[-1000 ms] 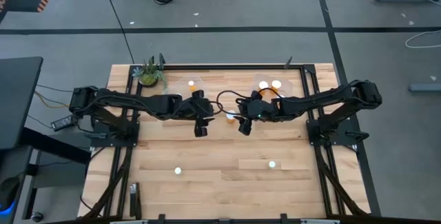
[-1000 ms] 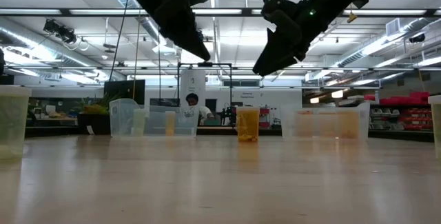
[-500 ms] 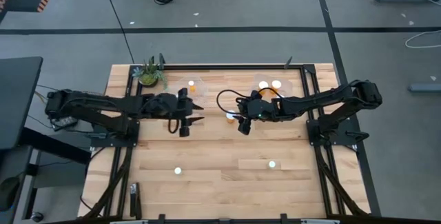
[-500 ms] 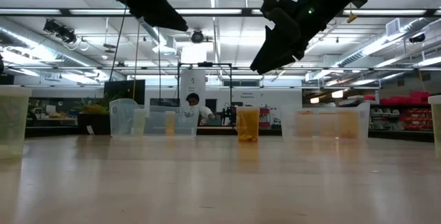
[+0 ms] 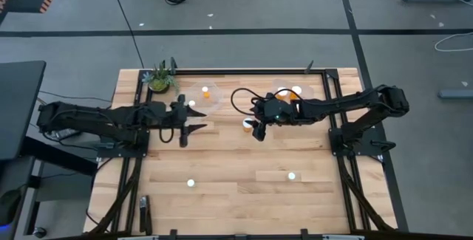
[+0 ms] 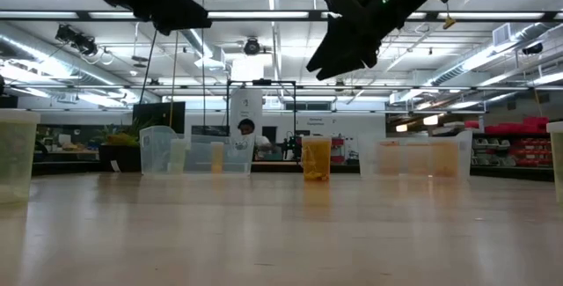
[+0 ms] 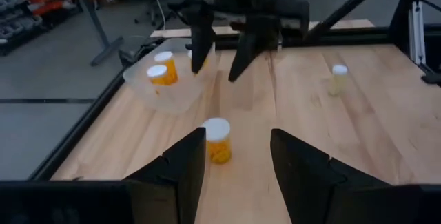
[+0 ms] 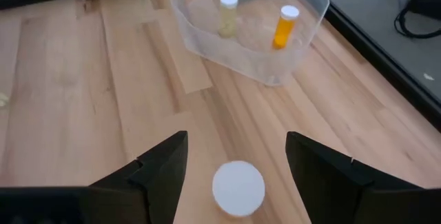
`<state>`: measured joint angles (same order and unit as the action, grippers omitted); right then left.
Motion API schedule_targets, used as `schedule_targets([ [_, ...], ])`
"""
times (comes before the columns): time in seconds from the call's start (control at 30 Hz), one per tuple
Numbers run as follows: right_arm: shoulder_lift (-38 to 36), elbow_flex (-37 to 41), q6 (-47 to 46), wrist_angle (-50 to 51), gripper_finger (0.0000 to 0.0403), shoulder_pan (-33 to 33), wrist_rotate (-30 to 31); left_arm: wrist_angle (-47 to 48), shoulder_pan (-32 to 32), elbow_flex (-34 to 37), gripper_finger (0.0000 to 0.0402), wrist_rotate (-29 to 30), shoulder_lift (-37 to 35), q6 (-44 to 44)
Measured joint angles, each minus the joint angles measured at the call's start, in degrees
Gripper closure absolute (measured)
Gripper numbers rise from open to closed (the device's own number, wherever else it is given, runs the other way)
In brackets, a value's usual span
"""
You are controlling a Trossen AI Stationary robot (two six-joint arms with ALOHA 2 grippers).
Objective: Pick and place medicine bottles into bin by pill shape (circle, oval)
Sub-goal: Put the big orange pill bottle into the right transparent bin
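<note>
Beside bottle (image 5: 247,125), two bins (image 5: 205,97).

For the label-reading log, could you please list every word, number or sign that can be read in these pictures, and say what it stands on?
None can be read.
Medicine bottle between the grippers: no legible label; the right wrist view shows only its white cap.
Bottles in the clear tub: any label is too small to read.
Signs in the room behind the table, low view: too blurred to read.
</note>
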<state>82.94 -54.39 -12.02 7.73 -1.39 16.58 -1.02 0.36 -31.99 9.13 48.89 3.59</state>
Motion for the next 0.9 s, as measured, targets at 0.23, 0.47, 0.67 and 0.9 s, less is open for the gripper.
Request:
schedule_targets([
  [0.23, 0.02, -1.48, -0.42, 1.03, 0.0151, -0.07, -0.41, -3.34, -0.01, 5.35, 0.023, 0.0, -5.39, -1.03],
  [0.47, 0.0, -2.54, -1.94, 2.12, 0.015, 0.05, -0.66, -6.56, -0.5, 10.91, 0.023, -0.28, -10.75, -2.84],
  [0.67, 3.11, -2.66, -3.23, 1.12, 0.015, 0.87, 0.38, -10.52, -0.87, 16.3, 0.023, -0.39, -14.23, -3.2],
  [0.9, 11.43, -6.24, -2.55, 2.41, 0.015, 1.9, 1.41, -15.57, -0.98, 22.22, 0.023, -0.44, -17.15, -5.54],
])
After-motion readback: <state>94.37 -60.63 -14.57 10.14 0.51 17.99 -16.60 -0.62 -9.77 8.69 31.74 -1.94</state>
